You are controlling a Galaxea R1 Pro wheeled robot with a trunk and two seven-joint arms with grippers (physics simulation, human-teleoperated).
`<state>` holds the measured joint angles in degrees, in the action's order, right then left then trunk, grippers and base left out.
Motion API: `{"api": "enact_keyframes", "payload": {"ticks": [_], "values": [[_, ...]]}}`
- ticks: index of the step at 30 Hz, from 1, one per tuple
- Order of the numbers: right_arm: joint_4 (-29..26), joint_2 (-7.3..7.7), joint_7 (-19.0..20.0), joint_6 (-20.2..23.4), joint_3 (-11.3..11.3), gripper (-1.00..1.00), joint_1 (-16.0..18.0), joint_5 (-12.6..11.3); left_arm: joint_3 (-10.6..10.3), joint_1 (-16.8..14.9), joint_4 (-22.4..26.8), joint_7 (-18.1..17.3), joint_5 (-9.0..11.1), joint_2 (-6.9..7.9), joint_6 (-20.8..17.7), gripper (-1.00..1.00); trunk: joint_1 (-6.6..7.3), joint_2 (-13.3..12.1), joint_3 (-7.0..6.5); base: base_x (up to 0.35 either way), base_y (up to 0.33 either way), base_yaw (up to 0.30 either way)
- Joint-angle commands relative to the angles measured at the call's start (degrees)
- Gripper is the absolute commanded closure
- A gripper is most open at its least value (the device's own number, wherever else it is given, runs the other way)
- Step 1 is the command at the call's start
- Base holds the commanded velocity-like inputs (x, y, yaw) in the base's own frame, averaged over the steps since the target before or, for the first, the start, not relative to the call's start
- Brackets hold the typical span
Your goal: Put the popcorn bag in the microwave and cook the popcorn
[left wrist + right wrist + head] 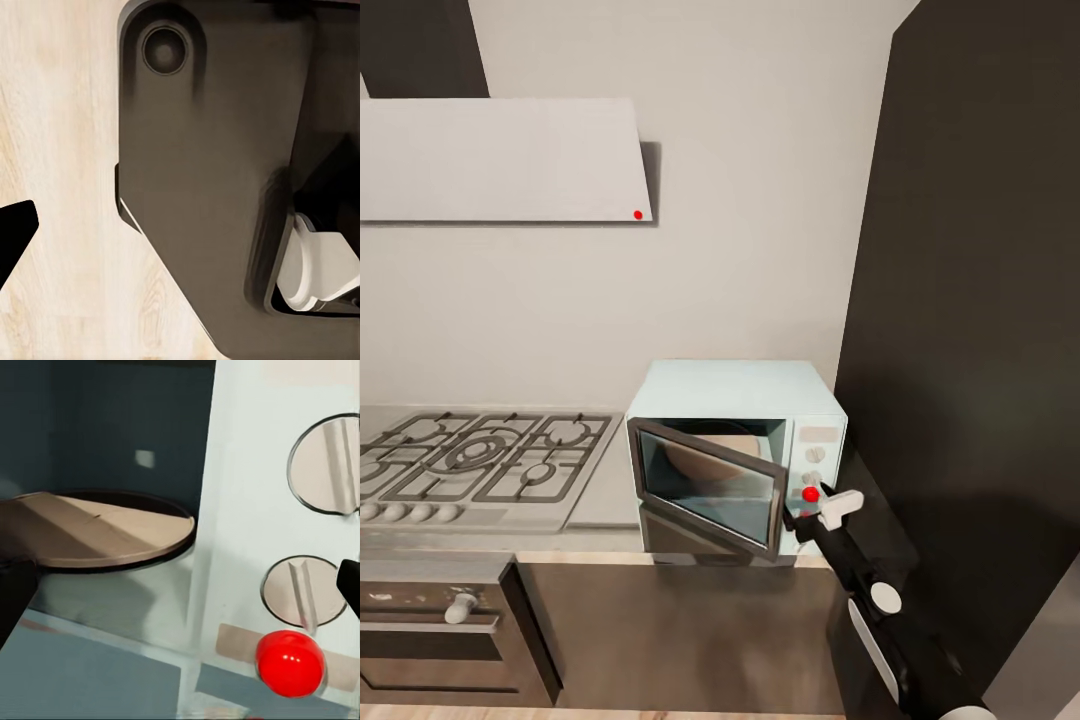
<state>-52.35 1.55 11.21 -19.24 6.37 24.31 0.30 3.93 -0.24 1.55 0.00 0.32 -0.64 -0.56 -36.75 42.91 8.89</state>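
Note:
The pale blue microwave (732,396) stands on the grey countertop (605,485) with its dark glass door (705,487) swung partly open. My right gripper (806,508) is open and hovers right at the control panel, just in front of the red button (810,493). In the right wrist view the red button (290,662) sits below two white knobs (304,589). A tan round plate (97,529) lies inside the cavity. The popcorn bag is out of view. One dark fingertip (15,232) of my left gripper (180,244) hangs over the wooden floor.
A steel gas hob (480,455) lies left of the microwave, with a built-in oven (440,630) below it. The white hood (500,160) hangs above. A tall dark cabinet (980,350) stands close on the right. My own dark base (210,187) shows beside the left gripper.

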Motion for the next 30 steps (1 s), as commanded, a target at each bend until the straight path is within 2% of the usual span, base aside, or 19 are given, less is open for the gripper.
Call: {"api": "enact_keyframes", "payload": {"ticks": [1, 5, 20, 27, 28, 30], "values": [[0.33, 0.03, 0.66, -0.18, 0.12, -1.00, 0.04, 0.14, 0.38, -0.03, 0.03, 0.00, 0.03, -0.03, -0.06, -1.00, -0.01, 0.07, 0.09, 0.000, 0.000, 0.000], [0.88, 0.03, 2.43, 0.31, 0.11, -1.00, -0.02, -0.01, 0.38, -0.03, 0.03, 0.00, 0.03, 0.03, -0.06, -1.00, -0.01, 0.07, 0.09, 0.000, 0.000, 0.000], [0.90, 0.03, 2.68, 0.11, 0.31, -1.00, -0.39, -0.19, 0.38, -0.03, 0.03, 0.00, 0.03, -0.03, -0.06, -1.00, -0.01, 0.07, 0.09, 0.000, 0.000, 0.058], [0.93, -0.05, 3.85, 0.01, 1.64, -1.00, -0.49, -0.21, 0.38, -0.03, 0.03, 0.00, 0.05, -0.02, -0.06, -1.00, -0.01, 0.07, 0.09, 0.000, 0.000, 0.116], [0.93, -0.05, 3.88, 0.00, 2.81, -1.00, -0.49, -0.21, 0.38, -0.03, 0.03, 0.00, 0.04, -0.03, -0.06, -1.00, -0.01, 0.07, 0.09, 0.000, 0.000, 0.192], [0.93, -0.05, 3.89, 0.02, 3.76, -1.00, -0.49, -0.21, 0.38, -0.03, 0.03, 0.00, 0.04, -0.05, -0.06, -1.00, -0.01, 0.07, 0.09, 0.000, 0.000, 0.214]]}}
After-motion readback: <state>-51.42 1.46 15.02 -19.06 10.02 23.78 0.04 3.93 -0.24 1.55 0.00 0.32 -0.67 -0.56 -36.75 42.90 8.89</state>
